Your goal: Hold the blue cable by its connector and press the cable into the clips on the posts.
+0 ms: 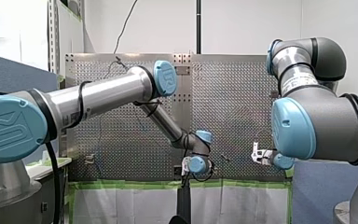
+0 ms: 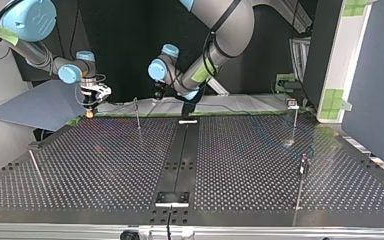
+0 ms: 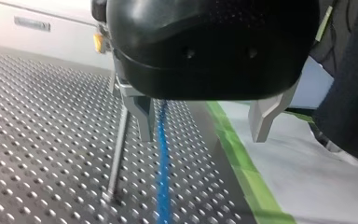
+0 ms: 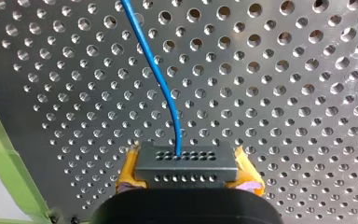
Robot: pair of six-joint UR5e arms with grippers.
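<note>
While right gripper (image 4: 186, 173) clamps the connector (image 4: 186, 161), left gripper (image 3: 204, 126) gapes beside a post (image 3: 118, 154).

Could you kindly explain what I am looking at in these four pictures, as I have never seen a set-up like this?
These are two robot arms working over a perforated metal table. The front view looks from behind the arms. The top view faces them from across the table, so the sides are swapped there. The other two pictures come from a camera on each wrist, looking along that arm's gripper. On the table stand thin posts, and a blue cable runs over it. My right gripper, with yellow pads, is shut on the cable's dark connector. My left gripper hangs open above the cable, beside one of the posts, and holds nothing.
</note>
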